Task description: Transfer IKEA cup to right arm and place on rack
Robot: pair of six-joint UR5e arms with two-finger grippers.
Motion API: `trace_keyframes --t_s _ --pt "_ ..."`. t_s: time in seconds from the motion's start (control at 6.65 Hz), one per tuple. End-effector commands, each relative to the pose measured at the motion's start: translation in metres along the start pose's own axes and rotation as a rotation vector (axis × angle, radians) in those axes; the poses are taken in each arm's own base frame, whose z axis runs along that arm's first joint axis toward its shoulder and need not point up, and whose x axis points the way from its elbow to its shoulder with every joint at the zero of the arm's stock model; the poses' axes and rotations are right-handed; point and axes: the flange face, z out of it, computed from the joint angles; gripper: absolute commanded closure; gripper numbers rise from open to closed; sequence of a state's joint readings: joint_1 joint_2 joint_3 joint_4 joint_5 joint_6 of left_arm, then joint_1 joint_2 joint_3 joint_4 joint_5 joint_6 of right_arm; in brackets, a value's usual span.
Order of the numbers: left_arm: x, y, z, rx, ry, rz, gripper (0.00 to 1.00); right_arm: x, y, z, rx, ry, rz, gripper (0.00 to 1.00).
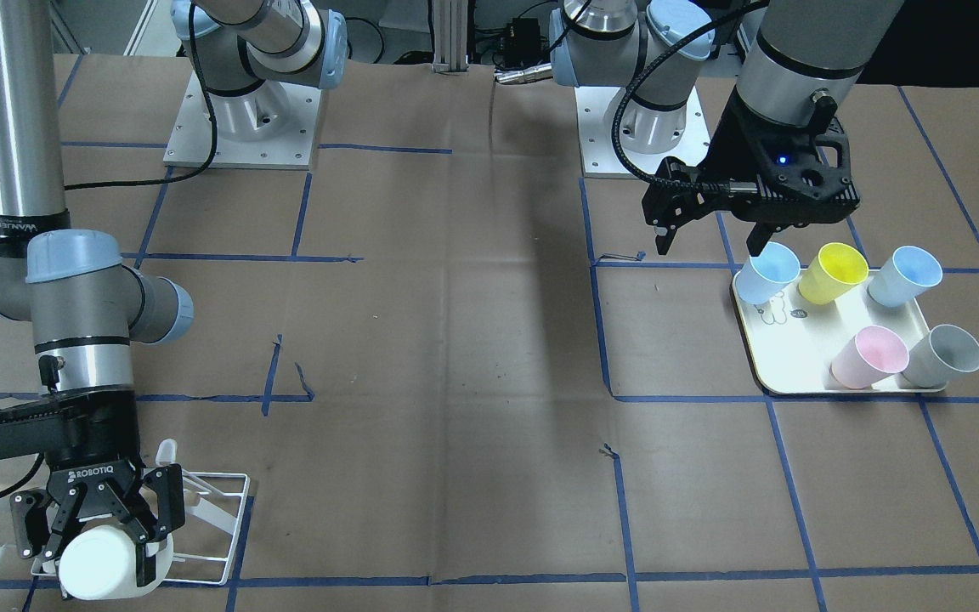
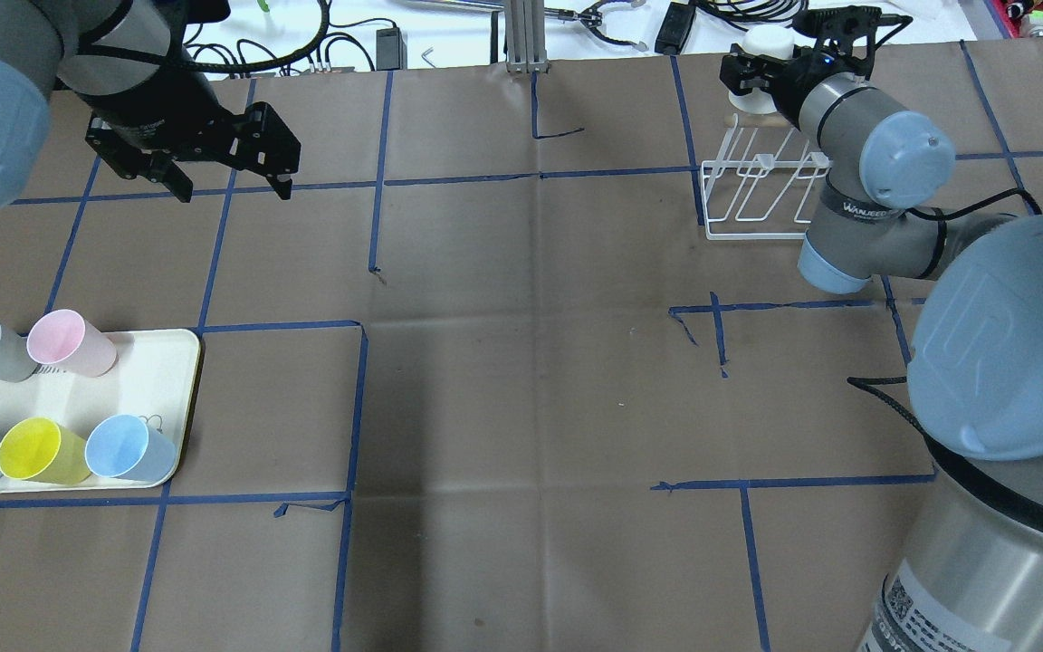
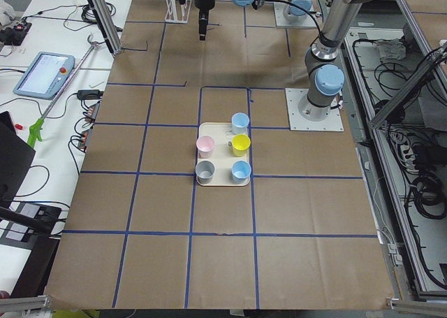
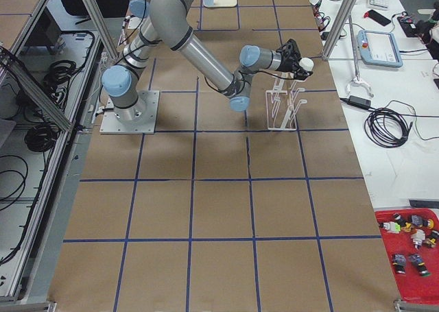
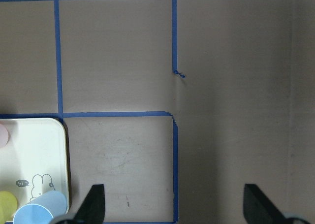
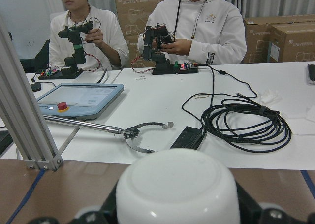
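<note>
The white IKEA cup [image 1: 103, 563] is clamped in my right gripper [image 1: 103, 544], which is shut on it. The cup hangs over the far end of the white wire rack [image 1: 222, 510], above its prongs. From overhead the cup [image 2: 764, 43] sits beyond the rack [image 2: 752, 195] with the right gripper [image 2: 761, 71] around it. In the right wrist view its rounded white body [image 6: 177, 189] fills the bottom. My left gripper [image 2: 236, 186] is open and holds nothing, hovering over bare table near the tray; its fingertips [image 5: 94, 204] stand wide apart.
A cream tray [image 2: 159, 362] at the robot's left holds several coloured cups standing upright: grey, pink, yellow and two blue. Beyond the table's far edge is a white bench with cables [image 6: 241, 120], a teach pendant [image 6: 78, 98] and two seated people.
</note>
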State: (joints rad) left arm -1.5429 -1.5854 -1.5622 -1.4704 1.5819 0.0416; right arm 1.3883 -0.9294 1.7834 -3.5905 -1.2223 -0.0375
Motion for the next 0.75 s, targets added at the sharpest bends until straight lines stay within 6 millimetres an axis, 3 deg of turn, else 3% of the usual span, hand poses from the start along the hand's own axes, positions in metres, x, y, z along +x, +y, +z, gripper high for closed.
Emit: trace_keyframes --t_s 0.0,0.15,0.45,0.6 --pt "0.002 0.003 -0.002 -0.002 0.001 0.002 0.0 0.004 0.002 -0.004 -0.005 0.006 0.002 0.15" --pt "0.002 0.003 -0.002 -0.002 0.002 0.0 0.0 0.004 0.001 -0.004 -0.005 0.006 0.007 0.01" --pt "0.007 0.005 -0.002 -0.002 0.0 0.008 0.0 0.003 -0.006 -0.007 0.008 0.005 0.002 0.0" --pt "0.011 0.006 -0.002 -0.002 0.001 0.009 0.0 -0.003 -0.031 -0.022 0.041 0.008 -0.01 0.0"
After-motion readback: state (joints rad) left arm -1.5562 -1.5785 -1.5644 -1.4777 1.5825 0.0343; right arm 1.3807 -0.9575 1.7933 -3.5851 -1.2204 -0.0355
